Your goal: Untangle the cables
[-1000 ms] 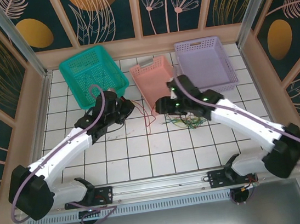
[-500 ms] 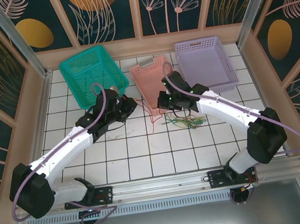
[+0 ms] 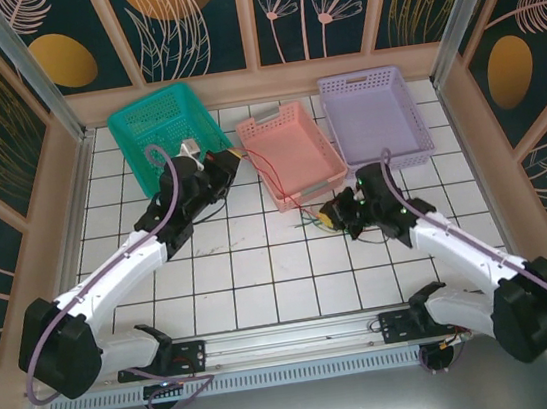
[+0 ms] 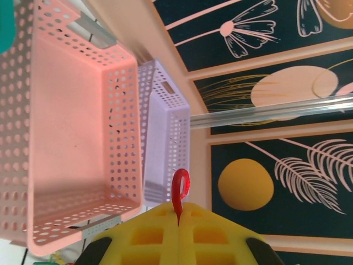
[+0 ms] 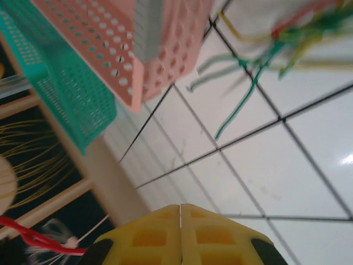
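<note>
Left gripper [image 4: 177, 222] clamped on the red cable [image 4: 180, 190], with a short loop standing up past the yellow pads. Held up at the far left in the top view, by the gap between teal basket [image 3: 158, 129] and pink basket [image 3: 292, 152]. Red strand slanting from there rightward and nearward, over the pink basket's near corner and down to the bunch [image 3: 313, 221] on the table [image 3: 242, 269]: long axis far-left to near-right.

Right gripper [image 3: 333, 215] shut as well, pads meeting flush in its wrist view, and no telling of any thin strand pinched between them. Moving low over the tiles, just beside the bunch and on its right. Green and yellow strands fanned loose on the tiles ahead of the pads in that view, apart from them as far as can be made out.

Judged from this: pull wanted along the red strand's own line, away from the bunch and toward the far left — left arm at that end, right arm much the nearer to the knot and better placed to pin it. Some risk of dragging the whole bunch along with nothing holding it down. Untangling not yet done — green, yellow and red lying crossed in one clump.
</note>
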Motion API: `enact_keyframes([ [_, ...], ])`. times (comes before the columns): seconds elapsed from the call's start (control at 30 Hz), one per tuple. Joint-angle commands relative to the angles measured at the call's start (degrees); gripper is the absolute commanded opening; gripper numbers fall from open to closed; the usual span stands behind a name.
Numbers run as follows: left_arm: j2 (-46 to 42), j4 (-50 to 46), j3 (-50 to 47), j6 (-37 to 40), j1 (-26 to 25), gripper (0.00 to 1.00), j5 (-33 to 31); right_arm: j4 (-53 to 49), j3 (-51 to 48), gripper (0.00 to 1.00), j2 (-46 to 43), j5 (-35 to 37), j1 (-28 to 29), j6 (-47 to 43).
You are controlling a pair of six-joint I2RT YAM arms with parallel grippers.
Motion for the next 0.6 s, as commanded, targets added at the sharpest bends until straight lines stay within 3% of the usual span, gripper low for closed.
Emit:
enact_keyframes([
  [0.0, 0.29, 20.8, -1.22, -2.97, 2.32, 0.0, -8.75, 7.64, -8.96, 0.0, -2.31, -6.93, 2.23, 24.41],
  [0.17, 4.09, 28.48, -0.08, -3.7, 2.76, 0.0, -4.66, 11.47, -11.29, 0.0, -2.61, -7.2, 5.71, 29.49],
  [0.23, 5.54, 27.88, 1.52, -3.18, 2.81, 0.0, -0.6, 9.47, -9.5, 0.0, -1.82, -7.28, 4.16, 24.88],
  [0.3, 6.29, 24.62, 3.14, -1.52, 2.76, 0.0, 3.86, 2.45, -4.89, 0.05, -1.48, -5.9, 0.47, 14.68],
  [0.43, 8.16, 15.43, 7.95, 5.6, 2.76, 0.0, 17.52, -11.32, 10.61, 0.33, -1.43, 0.14, -5.1, -8.76],
  [0.57, 9.63, 3.98, 12.98, 13.67, 2.81, 0.0, 25.66, -24.26, 26.61, 0.47, -0.62, 6.74, -8.43, -29.78],
])
